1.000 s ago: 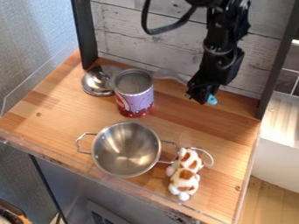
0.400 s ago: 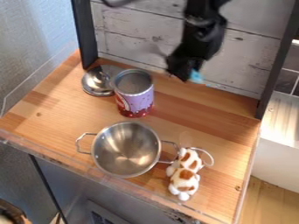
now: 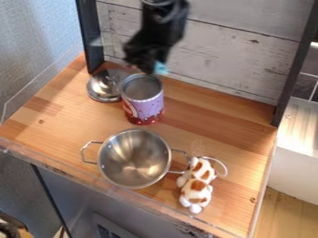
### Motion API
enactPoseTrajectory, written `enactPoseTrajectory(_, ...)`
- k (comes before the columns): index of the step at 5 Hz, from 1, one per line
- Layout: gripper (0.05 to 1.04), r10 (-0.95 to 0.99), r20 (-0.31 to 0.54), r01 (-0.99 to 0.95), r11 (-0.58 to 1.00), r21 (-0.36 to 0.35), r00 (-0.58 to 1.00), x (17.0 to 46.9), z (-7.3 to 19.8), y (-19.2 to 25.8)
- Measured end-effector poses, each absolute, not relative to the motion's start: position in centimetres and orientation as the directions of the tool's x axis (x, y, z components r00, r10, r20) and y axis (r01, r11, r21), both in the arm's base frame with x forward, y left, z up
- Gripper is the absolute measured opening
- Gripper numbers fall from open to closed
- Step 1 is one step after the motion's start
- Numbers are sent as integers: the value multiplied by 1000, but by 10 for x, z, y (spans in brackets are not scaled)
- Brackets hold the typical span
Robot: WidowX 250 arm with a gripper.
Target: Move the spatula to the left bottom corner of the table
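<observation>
Camera view: your end effector (image 3: 148, 69) is hanging at the rear of the counter (image 3: 59, 114), its tip showing just above the rim of a purple-and-red can (image 3: 142, 103). You are grasping the spatula (image 3: 161, 69), its blue end sticking out beside the end effector's tip, toward the right of the view. You are carrying the spatula aloft, at the far side of the counter, in front of the whitewashed boards (image 3: 236, 56); the rest of it is blurring too much to trace. Black posts are flanking the boards, the left one (image 3: 90, 39) rising near a metal lid (image 3: 102, 87). Below your arm, the can is standing upright, open at the top, with the lid lying just beside it on the left. Nearer the front edge, a two-handled steel pot (image 3: 135, 160) is sitting upright, showing you its bare inside. At its right handle, a white-and-brown plush toy (image 3: 197, 186) is lying on the counter, a pale loop (image 3: 220, 163) curving out beside its upper end.
</observation>
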State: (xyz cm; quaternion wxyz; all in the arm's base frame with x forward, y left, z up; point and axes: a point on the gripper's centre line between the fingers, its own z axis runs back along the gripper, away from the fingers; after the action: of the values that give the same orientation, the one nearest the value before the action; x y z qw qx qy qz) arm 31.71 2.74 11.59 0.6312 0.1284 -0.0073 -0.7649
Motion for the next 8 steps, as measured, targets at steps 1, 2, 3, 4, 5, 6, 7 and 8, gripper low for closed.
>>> enactPoseTrajectory(1,331,-953,-269,978,-175,113,-140,298,110,51)
enactPoseTrajectory(2,331,-967,-239,982,-127,140,-91,282,105,75)
enactPoseTrajectory(3,331,-973,-224,988,-85,126,-56,270,90,98)
enactPoseTrajectory(4,331,-985,-170,995,-44,91,-28,263,67,112)
enactPoseTrajectory(5,331,-988,-157,999,-15,29,-10,259,44,118)
enactPoseTrajectory(6,331,-991,-132,1000,4,22,7,257,29,122)
enactPoseTrajectory(7,331,-991,-134,1000,-5,30,-1,256,25,122)
enactPoseTrajectory(8,331,-994,-112,1000,-18,24,-15,257,15,119)
